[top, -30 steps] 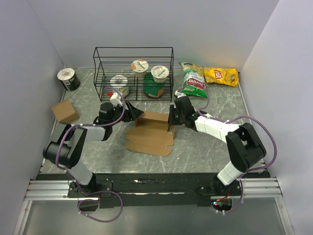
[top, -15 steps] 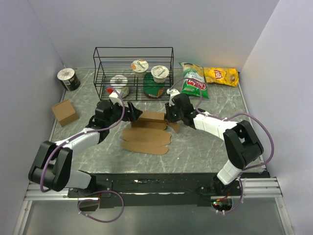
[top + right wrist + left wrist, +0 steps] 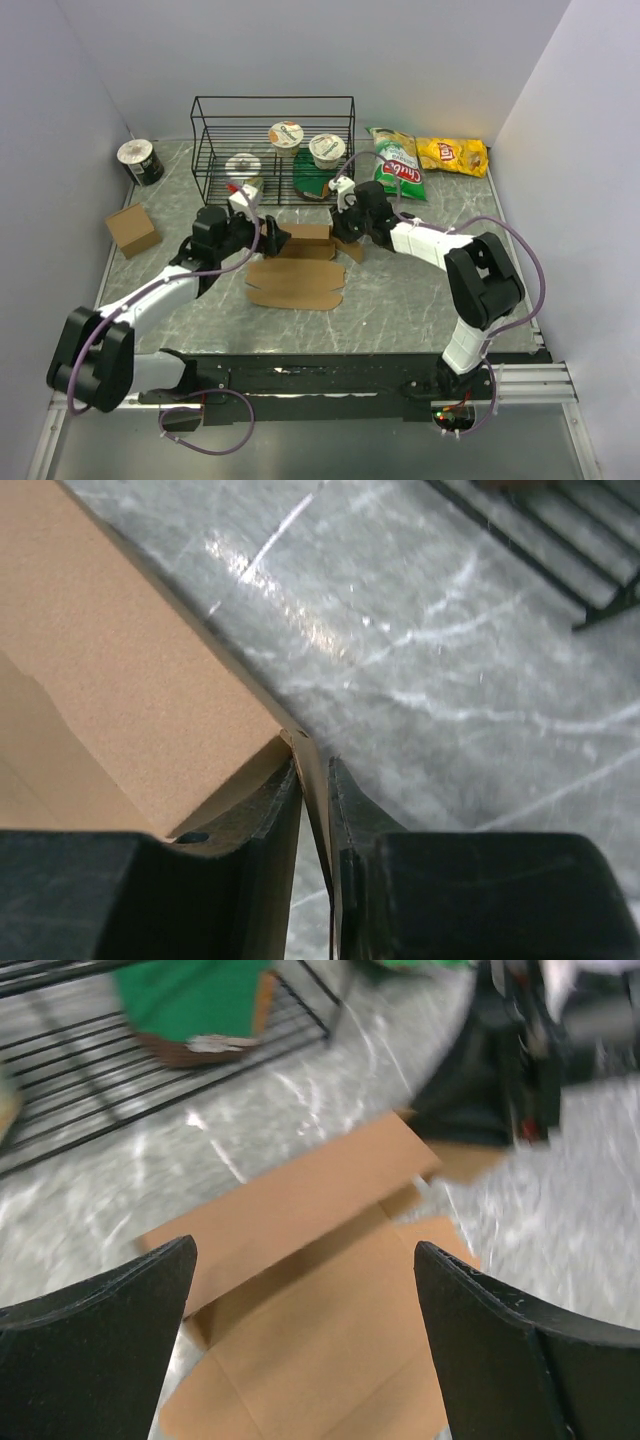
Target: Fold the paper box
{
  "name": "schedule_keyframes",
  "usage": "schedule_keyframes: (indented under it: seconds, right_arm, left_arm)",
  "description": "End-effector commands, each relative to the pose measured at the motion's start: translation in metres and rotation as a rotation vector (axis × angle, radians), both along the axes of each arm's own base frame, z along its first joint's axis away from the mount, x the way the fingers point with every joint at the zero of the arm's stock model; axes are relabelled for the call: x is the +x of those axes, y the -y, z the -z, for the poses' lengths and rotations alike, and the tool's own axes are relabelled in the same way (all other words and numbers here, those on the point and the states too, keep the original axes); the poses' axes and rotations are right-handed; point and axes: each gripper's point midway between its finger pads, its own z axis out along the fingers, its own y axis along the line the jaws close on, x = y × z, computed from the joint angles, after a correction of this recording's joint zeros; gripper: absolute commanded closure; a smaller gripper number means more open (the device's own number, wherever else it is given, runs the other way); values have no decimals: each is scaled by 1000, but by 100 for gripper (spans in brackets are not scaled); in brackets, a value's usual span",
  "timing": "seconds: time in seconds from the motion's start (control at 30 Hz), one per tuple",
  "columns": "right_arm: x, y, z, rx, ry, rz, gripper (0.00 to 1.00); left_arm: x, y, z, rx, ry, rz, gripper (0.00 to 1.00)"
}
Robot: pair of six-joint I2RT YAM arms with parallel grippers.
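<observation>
Top external: fixed high behind the near edge, tilted down; the whole desk (image 3: 430,300) out to its far corners is in frame.

Left wrist: low and close, facing the right edge between the spread fingers of the left gripper (image 3: 305,1250).

Right wrist: closest of all, facing the left edge, with the right gripper (image 3: 313,763) pinched on a flap.

All three views share the paper box (image 3: 297,275) and the foot of the wire rack (image 3: 272,150).

The paper box (image 3: 297,272) lies mid-table (image 3: 420,300). The wire rack (image 3: 272,98) stands at its 12 o'clock, the small carton (image 3: 132,228) at 9 and the snack bags (image 3: 452,155) at 2.
</observation>
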Motion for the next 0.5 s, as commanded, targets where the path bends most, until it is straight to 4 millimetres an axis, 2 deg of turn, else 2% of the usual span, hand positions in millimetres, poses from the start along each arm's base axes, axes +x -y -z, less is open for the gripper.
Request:
schedule_keyframes:
  seconds: [0.0,0.07,0.1,0.23,0.37,0.43,0.47]
  right_arm:
    - [25,-11,-25,52,98,-107,76]
    - [29,-11,-26,56,99,-121,76]
    - [29,-11,-26,66,94,-129,76]
    - [32,-11,-29,90,83,-139,76]
    - [34,-10,-34,100,87,-138,75]
    - [35,-9,-34,95,91,-135,75]
    - [36,-9,-35,95,91,-134,75]
  left_arm:
    - [5,26,-9,111,109,238,4]
    - [14,27,-13,186,141,271,4]
    - [19,27,-4,222,131,282,3]
    - [34,28,3,340,196,352,4]
    - [40,34,1,318,186,435,4]
    - [36,37,17,308,108,485,4]
    - [40,38,15,307,107,492,4]
